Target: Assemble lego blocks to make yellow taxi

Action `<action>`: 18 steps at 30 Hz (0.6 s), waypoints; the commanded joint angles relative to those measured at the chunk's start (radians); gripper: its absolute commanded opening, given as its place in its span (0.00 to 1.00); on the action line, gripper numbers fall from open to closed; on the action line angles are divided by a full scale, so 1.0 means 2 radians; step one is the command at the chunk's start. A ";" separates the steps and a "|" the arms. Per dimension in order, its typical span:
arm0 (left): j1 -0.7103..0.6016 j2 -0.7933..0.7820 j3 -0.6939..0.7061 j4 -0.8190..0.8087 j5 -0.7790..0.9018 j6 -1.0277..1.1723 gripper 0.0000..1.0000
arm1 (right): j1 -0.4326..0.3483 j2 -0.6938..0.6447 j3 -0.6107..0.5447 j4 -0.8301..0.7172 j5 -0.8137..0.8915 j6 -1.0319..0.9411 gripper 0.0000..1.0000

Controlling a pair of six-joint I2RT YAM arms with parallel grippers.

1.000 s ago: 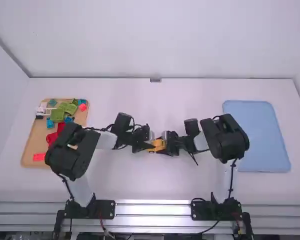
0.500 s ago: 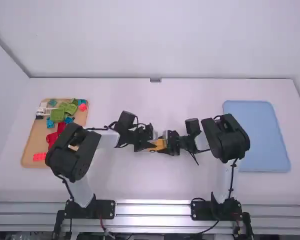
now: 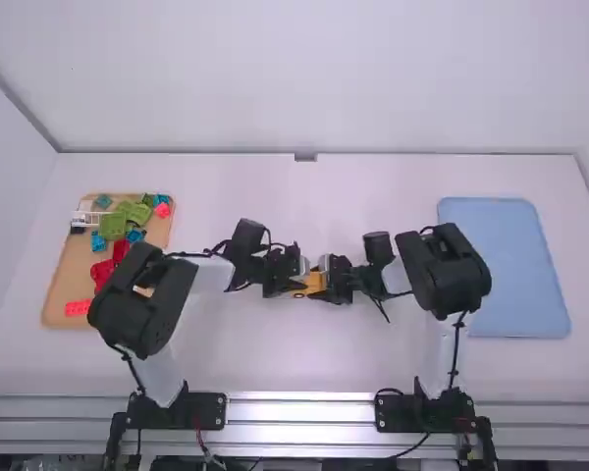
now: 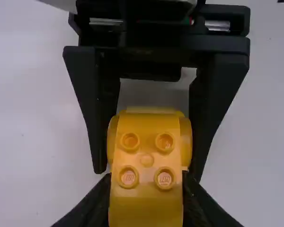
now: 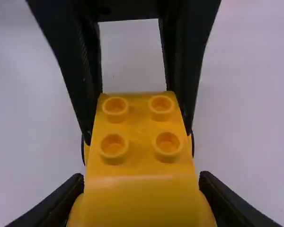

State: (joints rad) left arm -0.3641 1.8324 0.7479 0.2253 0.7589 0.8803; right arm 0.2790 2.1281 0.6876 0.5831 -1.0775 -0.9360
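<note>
With our left gripper and our right gripper, we are clamping opposite ends of a rounded yellow plastic block, the fingers closing on its sides and its studs showing. Over this last second we are seeing only a slight shift: the left gripper and the block are sitting a touch nearer the tabletop's right edge than before. We are probably pressing or squaring the body, and unequal pulling could be twisting it loose.

Farther out, by the tabletop's left edge, a tan tray is carrying a red studded brick, green plastic blocks, small blue blocks and a white frame-like piece; we are likely leaving some for later steps. Toward the right edge a flat blue tray is lying. Beyond the far edge a plain white wall is rising, and silvery metal rails are running along the near edge.
</note>
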 commanded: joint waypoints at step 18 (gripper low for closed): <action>0.097 -0.114 -0.011 -0.056 0.043 0.000 0.99 | 0.005 0.006 0.007 -0.004 0.015 0.024 0.33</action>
State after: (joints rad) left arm -0.2150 1.6722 0.7326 0.1337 0.8154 0.8795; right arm 0.2886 2.1281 0.6930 0.5819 -1.0729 -0.9134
